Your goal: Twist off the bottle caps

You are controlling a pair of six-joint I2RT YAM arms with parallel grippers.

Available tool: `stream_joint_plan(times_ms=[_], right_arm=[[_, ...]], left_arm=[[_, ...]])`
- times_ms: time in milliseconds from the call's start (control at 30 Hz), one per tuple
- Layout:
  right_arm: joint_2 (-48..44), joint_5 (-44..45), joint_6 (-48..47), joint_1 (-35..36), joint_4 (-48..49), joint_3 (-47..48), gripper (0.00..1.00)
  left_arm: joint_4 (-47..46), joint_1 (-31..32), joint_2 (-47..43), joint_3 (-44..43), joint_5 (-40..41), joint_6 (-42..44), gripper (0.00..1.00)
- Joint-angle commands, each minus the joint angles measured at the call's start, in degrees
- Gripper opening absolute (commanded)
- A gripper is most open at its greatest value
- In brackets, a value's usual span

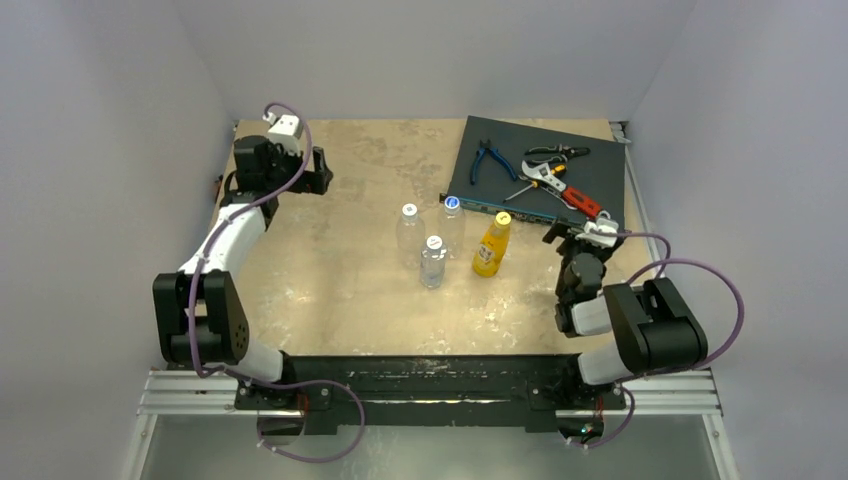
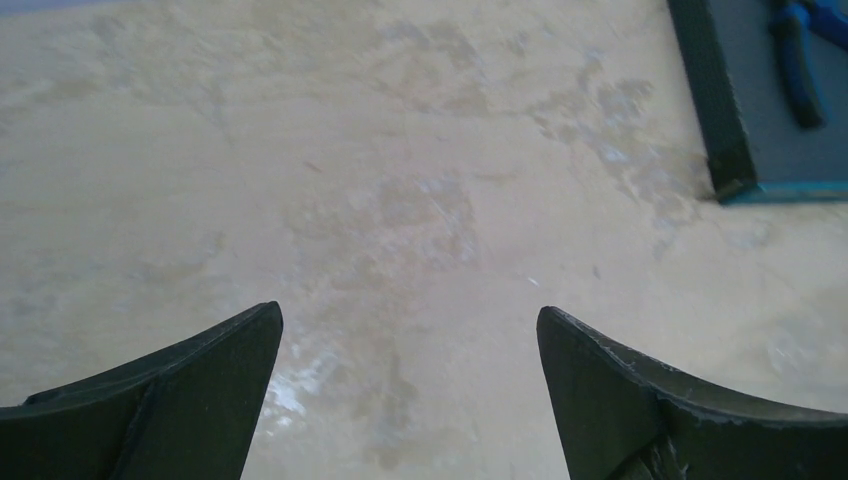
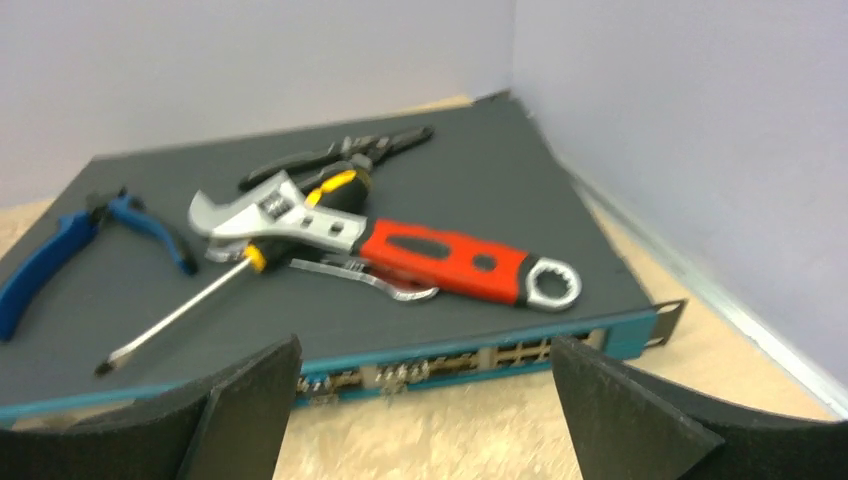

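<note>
**Inspector:** State of the jaws?

**Arm:** My left jaws are released with nothing between them, over bare bench (image 2: pixel 420 150), upper left of the top view. My right jaws are also released and empty, lower right, facing the dark case (image 3: pixel 480 190) with tools (image 3: pixel 440 260) on it.

**Inspector:** And the bottles?

**Arm:** Four bottles (image 1: pixel 432 265) stand upright at centre frame, well apart from both jaws. All bottle caps (image 1: pixel 433 242) are on: two white, one blue-topped, one yellow.

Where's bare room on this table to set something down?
Bare table lies between the left end effector and the bottles, and between bottles and arm bases. Crowded: the bottles themselves, and tools on the dark box by the right end effector.
</note>
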State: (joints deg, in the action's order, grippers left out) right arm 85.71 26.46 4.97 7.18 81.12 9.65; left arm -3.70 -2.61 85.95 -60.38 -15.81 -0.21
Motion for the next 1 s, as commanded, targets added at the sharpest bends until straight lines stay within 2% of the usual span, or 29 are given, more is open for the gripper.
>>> stream_joint_plan(times_ms=[0,33,67,133,200,267,300,333,467,600,767,967], right_arm=[[-10.8,11.1,4.8,0.5,-7.2,2.0,0.99],[-14.7,12.9,8.4,0.3,-25.8,9.2,0.99],[-16.7,13.1,8.5,0.3,-35.7,15.2,0.99],[-17.3,10.8,6.0,0.3,-50.4,25.0,0.99],[-18.7,9.6,11.0,0.1,-61.0,31.7,0.99],[-21.8,10.7,21.3,-0.1,-65.5,33.5,0.99],[-23.6,12.8,30.1,-0.4,-69.3,34.1,0.99],[-25.6,9.3,34.4,-1.5,-71.7,34.7,0.99],[-29.7,-3.3,29.6,-3.1,-69.1,36.8,0.99],[-21.3,-11.5,26.7,0.9,-87.6,52.4,0.99],[-12.2,-10.9,24.9,10.5,-103.8,68.5,0.99],[-9.2,-5.4,23.1,23.5,-108.7,78.2,0.99]], left_arm=[[20.6,-0.2,-2.3,-5.4,-15.3,-1.1,1.00],[21.8,-0.2,-2.7,-6.5,-16.5,-1.7,1.00],[22.6,-0.2,-3.1,-7.2,-17.8,-2.0,1.00],[23.3,-0.2,-4.0,-8.3,-19.3,-2.0,1.00],[24.3,-0.2,-4.9,-9.8,-19.4,-2.1,1.00],[27.3,-0.2,-4.6,-12.6,-18.5,-2.1,1.00],[29.4,-0.2,-4.2,-14.2,-17.6,-1.9,1.00],[31.6,-0.2,-3.7,-16.1,-16.1,-1.5,1.00],[39.3,-0.2,-1.7,-22.4,-12.2,-1.1,1.00],[42.7,-0.3,-1.7,-24.3,-12.4,-0.4,1.00],[44.3,-0.3,-2.3,-24.5,-11.6,-1.0,1.00],[48.6,-0.3,-2.4,-26.0,-7.8,-0.4,1.00]])
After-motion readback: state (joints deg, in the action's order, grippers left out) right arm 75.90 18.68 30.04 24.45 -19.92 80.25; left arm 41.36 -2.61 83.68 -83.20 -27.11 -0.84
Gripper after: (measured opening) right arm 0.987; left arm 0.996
